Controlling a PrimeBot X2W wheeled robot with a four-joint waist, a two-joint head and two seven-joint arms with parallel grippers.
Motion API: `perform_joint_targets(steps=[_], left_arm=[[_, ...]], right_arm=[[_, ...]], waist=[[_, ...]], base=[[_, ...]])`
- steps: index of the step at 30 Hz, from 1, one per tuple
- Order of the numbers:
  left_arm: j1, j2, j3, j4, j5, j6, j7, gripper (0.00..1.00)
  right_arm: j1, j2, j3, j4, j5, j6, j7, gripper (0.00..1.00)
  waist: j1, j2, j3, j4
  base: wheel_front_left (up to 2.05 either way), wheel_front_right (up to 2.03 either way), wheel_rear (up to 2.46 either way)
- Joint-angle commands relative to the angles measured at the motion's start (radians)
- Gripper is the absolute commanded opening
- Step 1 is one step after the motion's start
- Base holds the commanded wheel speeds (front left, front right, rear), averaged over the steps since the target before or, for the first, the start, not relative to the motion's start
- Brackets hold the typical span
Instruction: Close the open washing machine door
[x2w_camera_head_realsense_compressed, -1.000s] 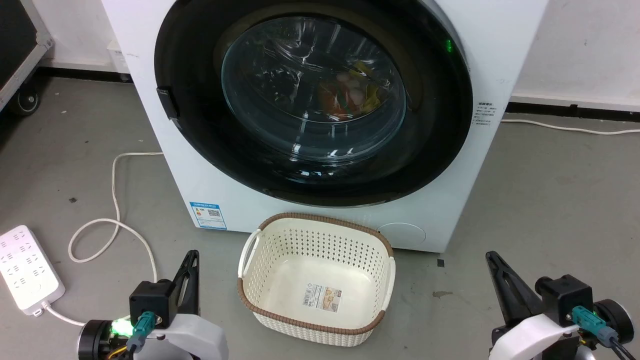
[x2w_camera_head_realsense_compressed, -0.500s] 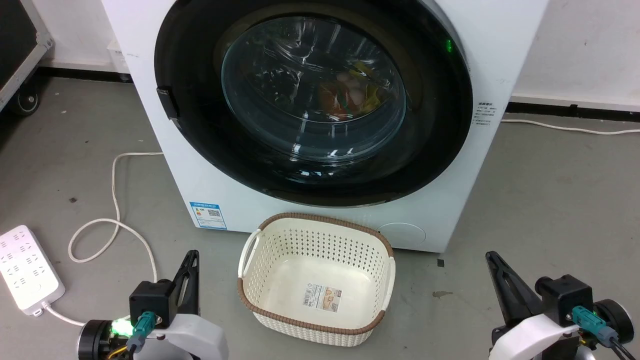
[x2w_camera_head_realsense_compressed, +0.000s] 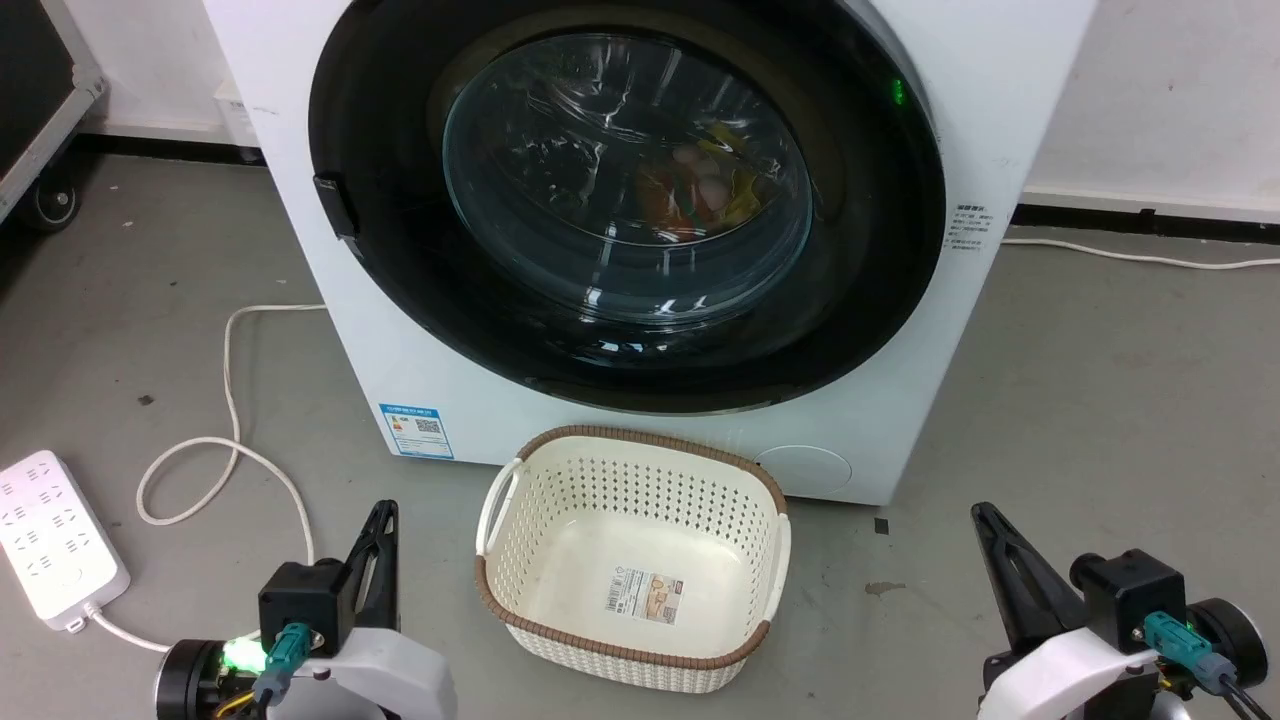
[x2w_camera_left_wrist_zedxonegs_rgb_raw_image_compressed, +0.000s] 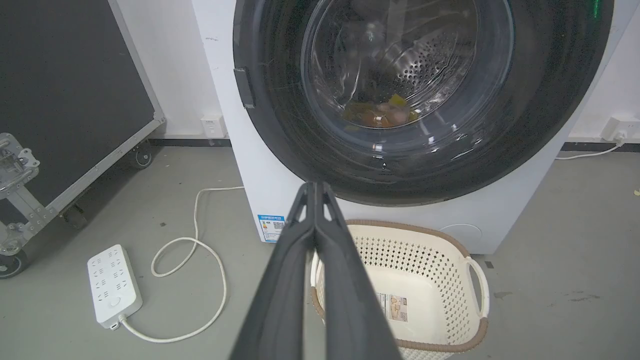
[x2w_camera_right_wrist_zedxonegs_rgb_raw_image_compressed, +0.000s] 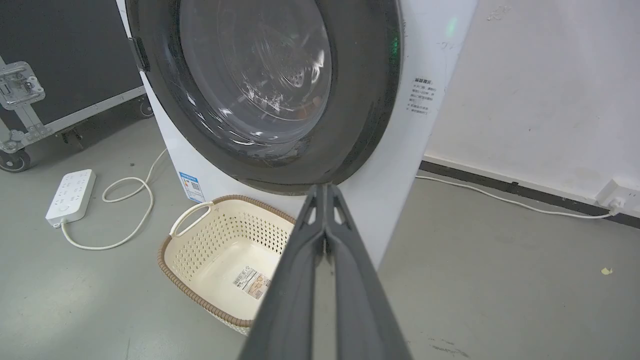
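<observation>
We are looking at the washing machine door (x2w_camera_head_realsense_compressed: 625, 190), its black rim and bulging clear glass lying flat against the white washing machine (x2w_camera_head_realsense_compressed: 330, 330), with colourful laundry showing behind the glass. It is standing ahead of and above our left gripper (x2w_camera_head_realsense_compressed: 380, 530) and right gripper (x2w_camera_head_realsense_compressed: 985, 520), both pinched closed and holding nothing. Between them the cream laundry basket (x2w_camera_head_realsense_compressed: 770, 560) is holding only a label (x2w_camera_head_realsense_compressed: 645, 595).

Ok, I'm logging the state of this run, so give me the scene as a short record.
door: washing machine door looks shut against the washing machine
inside: coloured laundry behind the glass
left gripper: shut, empty, low, off the door
right gripper: shut, empty, low
floor: empty laundry basket before machine; power strip at left
</observation>
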Motion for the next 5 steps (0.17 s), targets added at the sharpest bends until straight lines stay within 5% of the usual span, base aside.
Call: perform_joint_targets(steps=[1,5], left_arm=[[-0.008,0.000,0.000,-0.005,0.003,0.003,0.000,0.00],[-0.008,0.000,0.000,-0.005,0.003,0.003,0.000,0.00]], right_arm=[[-0.014,0.005,0.000,-0.005,-0.005,-0.001,0.000,0.00],[-0.014,0.005,0.000,-0.005,-0.005,-0.001,0.000,0.00]], waist=[[0.0000,0.0000,0.000,0.000],[0.0000,0.0000,0.000,0.000]], base=[[0.00,0.00,0.00],[0.00,0.00,0.00]])
